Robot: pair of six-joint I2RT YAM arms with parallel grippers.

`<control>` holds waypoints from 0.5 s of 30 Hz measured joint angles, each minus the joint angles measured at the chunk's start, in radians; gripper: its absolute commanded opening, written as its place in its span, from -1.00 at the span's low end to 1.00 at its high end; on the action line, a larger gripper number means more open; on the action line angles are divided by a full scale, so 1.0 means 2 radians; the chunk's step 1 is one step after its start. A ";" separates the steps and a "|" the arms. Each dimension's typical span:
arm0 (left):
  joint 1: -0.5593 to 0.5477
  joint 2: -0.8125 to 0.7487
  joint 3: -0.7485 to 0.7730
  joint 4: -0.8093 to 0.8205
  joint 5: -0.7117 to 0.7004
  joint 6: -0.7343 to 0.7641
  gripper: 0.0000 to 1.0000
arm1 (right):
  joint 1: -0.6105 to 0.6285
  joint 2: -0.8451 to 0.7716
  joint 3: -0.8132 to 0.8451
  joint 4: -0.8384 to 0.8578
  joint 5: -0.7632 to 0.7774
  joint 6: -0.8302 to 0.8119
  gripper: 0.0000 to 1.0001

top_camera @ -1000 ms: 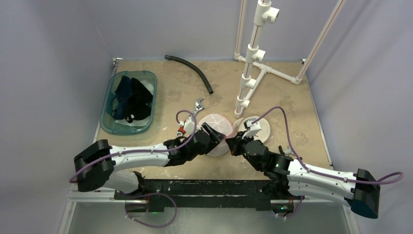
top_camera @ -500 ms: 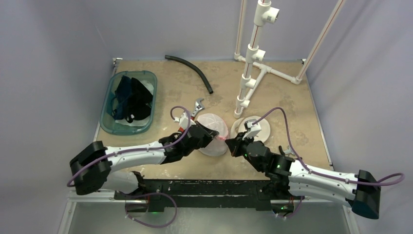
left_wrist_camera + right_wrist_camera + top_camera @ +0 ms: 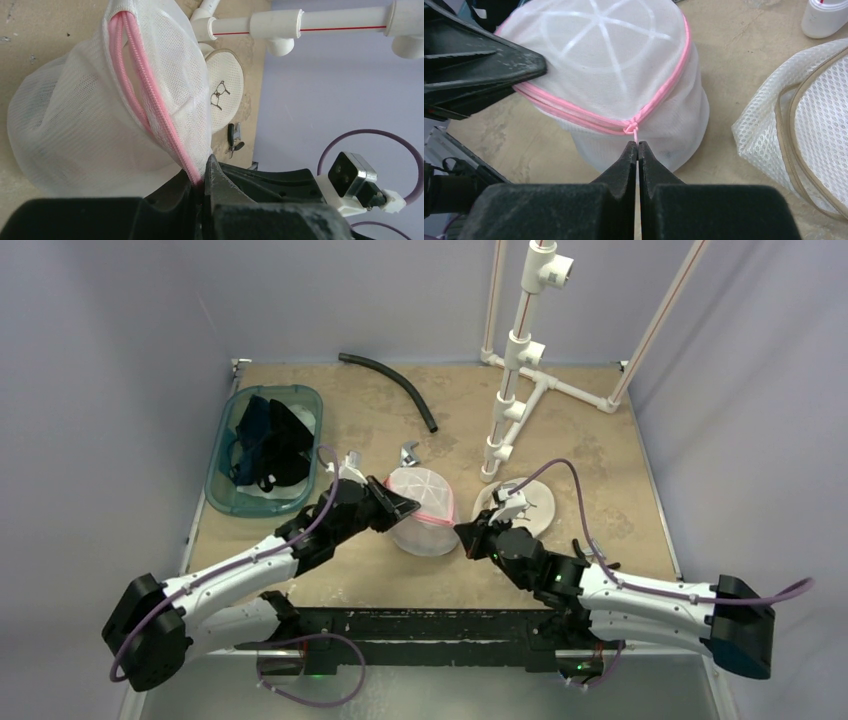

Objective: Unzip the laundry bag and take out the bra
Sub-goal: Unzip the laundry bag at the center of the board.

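Surrounding walls (image 3: 100, 340) lavender, tabletop (image 3: 600, 440) scuffed tan

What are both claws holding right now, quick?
Left gripper: shut on the pink zipper edge of the laundry bag.
Right gripper: shut on the pink pull cord.

I see a tan table (image 3: 600, 430) with a teal bin (image 3: 222, 455) of dark clothes at its left edge, a black hose (image 3: 395, 380) near the far side and a white pipe stand (image 3: 515, 390) far right. Mid-table rests the pink-trimmed laundry bag (image 3: 425, 510), a wrench (image 3: 409, 453) just behind it, a flat mesh pouch (image 3: 535, 502) to its right
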 measured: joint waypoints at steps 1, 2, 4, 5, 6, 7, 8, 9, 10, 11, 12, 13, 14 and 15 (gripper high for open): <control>0.008 -0.006 -0.001 -0.005 0.012 0.009 -1.00 | 0.000 0.007 0.000 0.003 0.001 0.002 -1.00; 0.017 -0.014 -0.001 -0.012 0.024 0.018 -1.00 | 0.000 0.012 0.000 0.005 0.002 0.002 -1.00; 0.034 -0.030 -0.002 -0.024 0.047 0.034 -1.00 | 0.000 0.023 0.000 0.010 0.005 0.007 -1.00; 0.045 -0.039 -0.003 -0.031 0.061 0.042 -1.00 | 0.000 0.026 0.000 0.014 0.008 0.010 -1.00; 0.057 -0.048 -0.003 -0.038 0.074 0.050 -1.00 | 0.001 0.028 0.001 0.017 0.012 0.011 -1.00; 0.067 -0.054 -0.003 -0.045 0.083 0.056 -1.00 | 0.001 0.029 0.002 0.020 0.015 0.013 -1.00; 0.080 -0.059 -0.003 -0.050 0.096 0.062 -1.00 | 0.001 0.030 0.004 0.024 0.018 0.015 -1.00; 0.091 -0.061 -0.003 -0.055 0.107 0.069 -1.00 | 0.001 0.031 0.005 0.029 0.020 0.016 -1.00; 0.101 -0.061 -0.003 -0.060 0.117 0.074 -1.00 | 0.002 0.033 0.008 0.032 0.023 0.018 -1.00; 0.109 -0.060 -0.003 -0.064 0.126 0.078 -1.00 | 0.002 0.035 0.009 0.034 0.026 0.018 -1.00; 0.114 -0.060 -0.003 -0.067 0.131 0.083 -1.00 | 0.003 0.037 0.011 0.035 0.028 0.019 -1.00; 0.120 -0.059 -0.003 -0.070 0.137 0.086 -1.00 | 0.003 0.040 0.012 0.035 0.030 0.019 -1.00; 0.124 -0.058 -0.003 -0.071 0.143 0.090 -1.00 | 0.003 0.043 0.013 0.035 0.032 0.019 -1.00; 0.129 -0.058 -0.004 -0.072 0.148 0.095 -1.00 | 0.003 0.045 0.014 0.035 0.033 0.019 -1.00</control>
